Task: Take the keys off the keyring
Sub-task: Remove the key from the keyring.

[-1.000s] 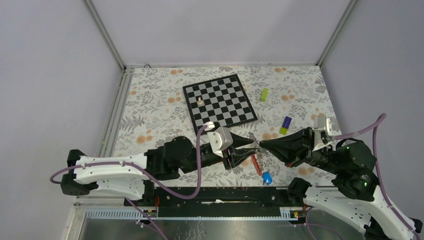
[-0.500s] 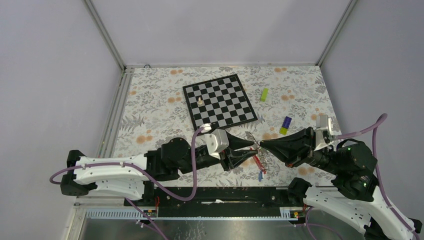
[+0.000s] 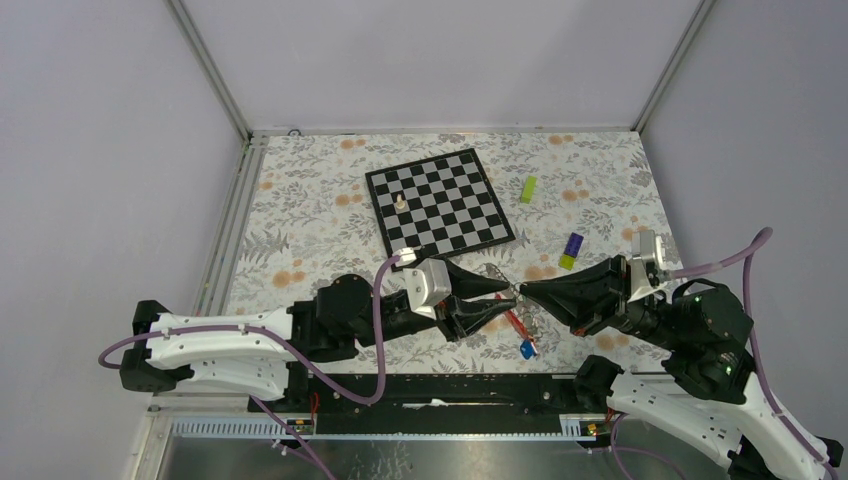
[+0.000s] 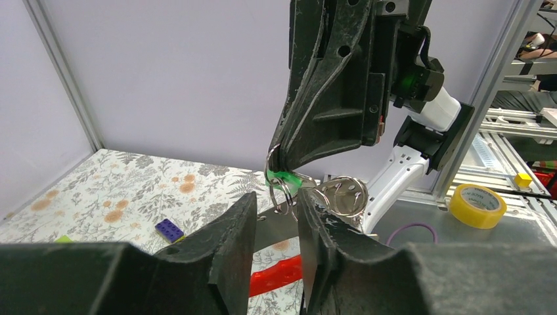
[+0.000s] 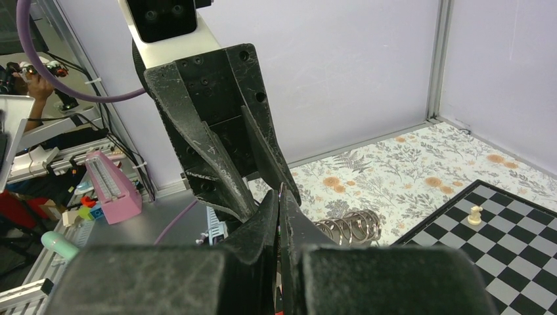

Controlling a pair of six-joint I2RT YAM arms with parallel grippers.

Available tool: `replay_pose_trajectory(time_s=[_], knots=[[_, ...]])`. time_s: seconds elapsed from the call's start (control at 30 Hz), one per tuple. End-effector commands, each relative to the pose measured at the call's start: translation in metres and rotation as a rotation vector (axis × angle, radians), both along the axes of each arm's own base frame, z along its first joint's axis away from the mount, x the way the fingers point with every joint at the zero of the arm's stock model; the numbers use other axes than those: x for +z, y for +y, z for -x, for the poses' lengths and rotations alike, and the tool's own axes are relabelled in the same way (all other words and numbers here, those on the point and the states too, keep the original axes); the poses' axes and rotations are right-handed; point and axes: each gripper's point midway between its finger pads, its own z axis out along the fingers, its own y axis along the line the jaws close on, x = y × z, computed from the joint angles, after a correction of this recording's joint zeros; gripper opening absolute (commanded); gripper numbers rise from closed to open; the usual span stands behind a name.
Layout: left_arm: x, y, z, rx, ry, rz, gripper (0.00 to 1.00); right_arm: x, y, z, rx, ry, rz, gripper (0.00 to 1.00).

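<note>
The keyring (image 4: 284,195) hangs above the table between my two grippers, a bunch of thin silver rings (image 5: 351,226). A green key head (image 4: 287,177) sits right at the tips of my right gripper (image 4: 279,167), which is shut on the ring. My left gripper (image 4: 279,200) is open, and the ring loops hang between its fingertips (image 4: 244,216) without being pinched. From above, both grippers (image 3: 508,296) (image 3: 522,290) meet tip to tip. The red strap (image 3: 513,322) dangles below them, with a blue key (image 3: 527,349) at its lower end.
A chessboard (image 3: 440,205) with one white pawn (image 3: 401,201) lies behind the grippers. A lime block (image 3: 528,189) and a purple-and-yellow block (image 3: 572,250) lie to its right. Metal frame posts and walls close in the table.
My left gripper has drawn back slightly to the left and its jaws have narrowed a little. The red strap and blue key have swung below. The right gripper has stayed put.
</note>
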Motion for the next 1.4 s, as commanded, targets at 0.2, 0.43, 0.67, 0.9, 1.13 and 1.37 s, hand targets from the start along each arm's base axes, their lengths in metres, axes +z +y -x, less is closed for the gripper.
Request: replay_pose_trajectory(time_s=[0.2, 0.43, 0.67, 0.9, 1.13, 1.37], knots=[[0.0124, 0.0019, 0.0026, -0.015, -0.019, 0.050, 0.40, 0.0287, -0.0085, 0.0060, 0.002, -0.041, -0.114, 0.00], [0.0118, -0.0019, 0.0022, -0.013, -0.023, 0.055, 0.38, 0.0266, -0.0056, 0.0088, 0.027, -0.026, -0.120, 0.00], [0.0134, -0.0040, 0.0029, -0.018, -0.025, 0.063, 0.32, 0.0336, -0.0059, 0.0109, 0.039, -0.041, -0.151, 0.00], [0.0138, -0.0049, 0.0034, -0.021, -0.026, 0.064, 0.24, 0.0339, -0.0056, 0.0117, 0.044, -0.039, -0.155, 0.00], [0.0146, -0.0056, 0.0033, -0.021, -0.028, 0.064, 0.02, 0.0336, -0.0060, 0.0116, 0.043, -0.036, -0.158, 0.00], [0.0147, -0.0046, 0.0032, -0.020, -0.027, 0.058, 0.00, 0.0309, -0.0058, 0.0103, 0.037, -0.034, -0.148, 0.00]])
